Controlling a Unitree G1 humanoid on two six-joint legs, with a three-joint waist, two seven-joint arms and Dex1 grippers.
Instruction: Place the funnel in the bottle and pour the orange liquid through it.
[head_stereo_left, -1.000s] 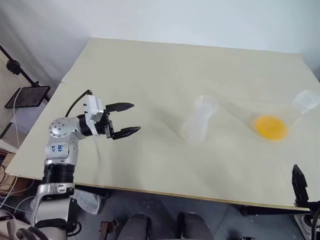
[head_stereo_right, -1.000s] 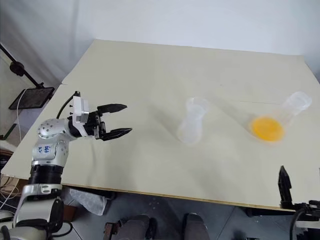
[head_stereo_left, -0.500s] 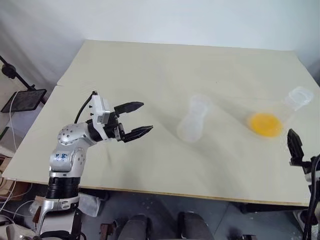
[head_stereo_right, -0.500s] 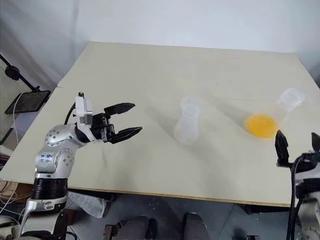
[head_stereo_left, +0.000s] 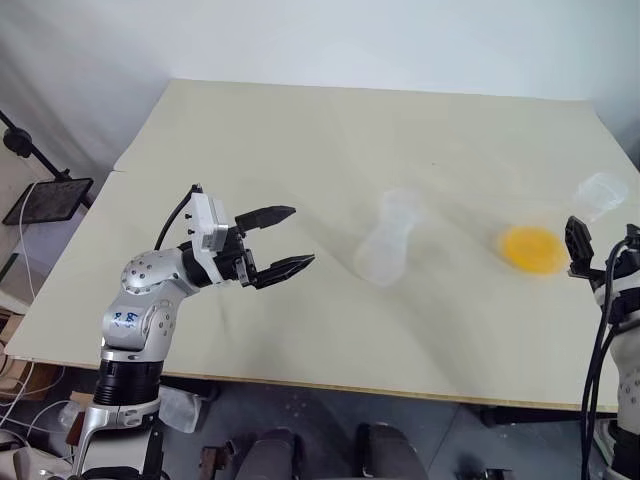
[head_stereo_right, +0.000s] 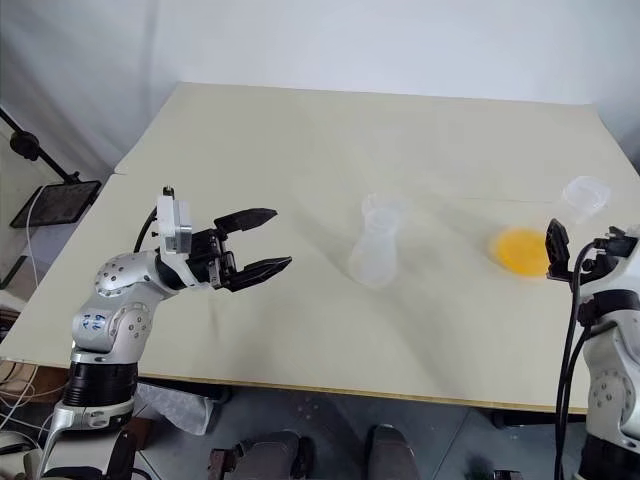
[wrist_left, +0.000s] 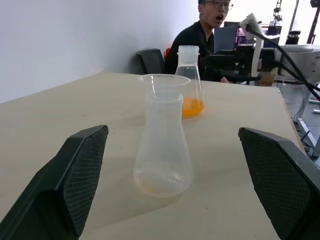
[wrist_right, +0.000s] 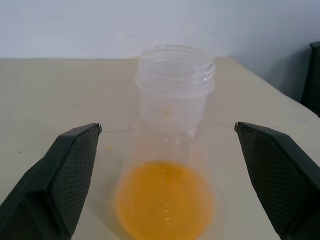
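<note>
Right eye view: right gripper (head_stereo_right: 578, 252), jaws spread like the left's (head_stereo_right: 262, 242), has risen beside the orange liquid (head_stereo_right: 522, 252)

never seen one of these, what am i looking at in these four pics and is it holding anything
It is a humanoid robot with two arms, each ending in a two-finger gripper. Two pictures come from cameras on its head, looking down at a beige table. The other two come from cameras on its wrists, looking out between the black fingers. On the table stand a smaller clear flask with a funnel already sitting in its neck, and a larger flask holding orange liquid. The left gripper and the right gripper are both open and hold nothing. A person sits behind the table.
</note>
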